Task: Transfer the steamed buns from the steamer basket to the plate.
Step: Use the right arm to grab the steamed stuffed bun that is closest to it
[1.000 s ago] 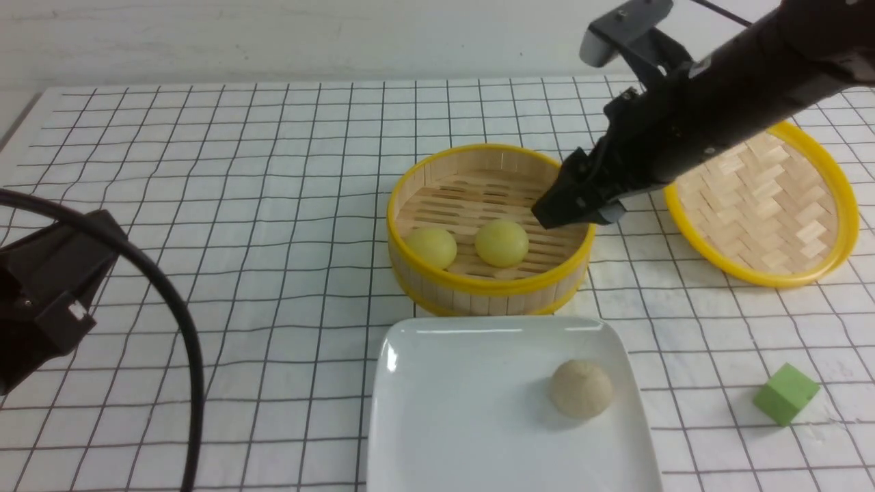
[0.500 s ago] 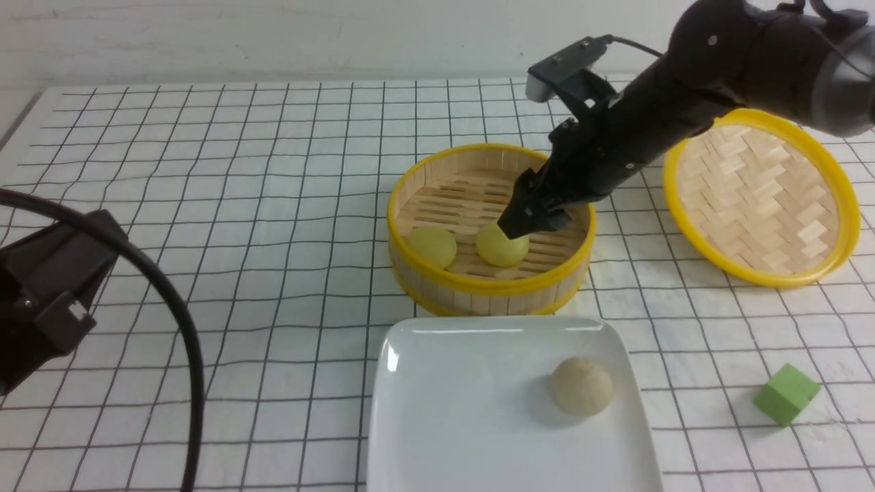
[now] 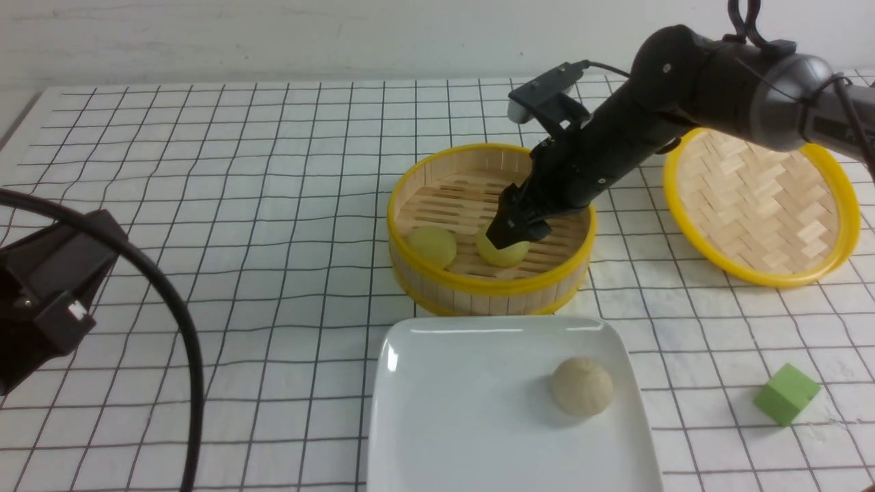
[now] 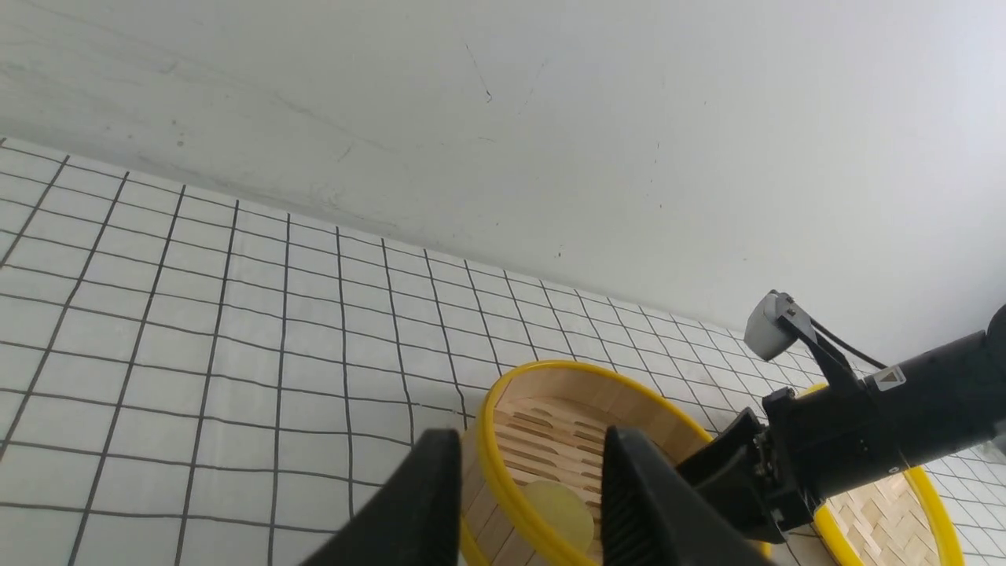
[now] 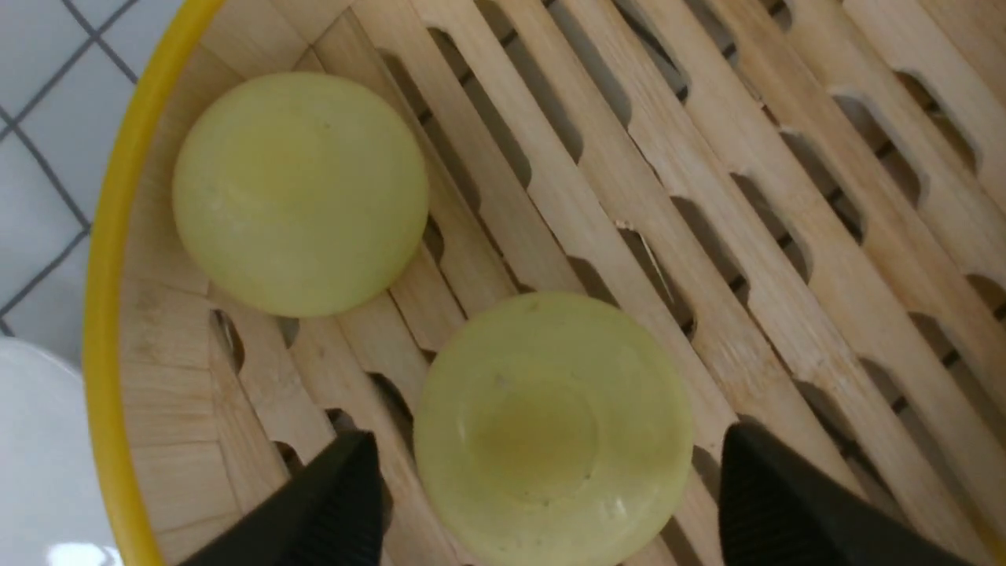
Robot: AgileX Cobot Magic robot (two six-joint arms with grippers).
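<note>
Well left of the round bamboo steamer basket (image 3: 489, 290), the left gripper (image 4: 530, 456) hangs empty, jaws apart. Inside the basket sit two smooth pale-yellow steamed buns (image 3: 432, 246). The right gripper (image 3: 509, 234) straddles the central bun (image 5: 550, 424), fingers spread and not touching it. A rough beige bun (image 3: 582, 387) lies on the glossy white plate (image 3: 444, 410) just in front of the basket.

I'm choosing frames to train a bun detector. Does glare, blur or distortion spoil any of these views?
Front view: glare on the plate at its left corner, gridded tabletop wavy, shadows soft, beige bun clear. Right wrist view: both yellow buns sharp, evenly lit. Left wrist view: the steamer basket is partly blocked by the dark jaws of the left gripper.
</note>
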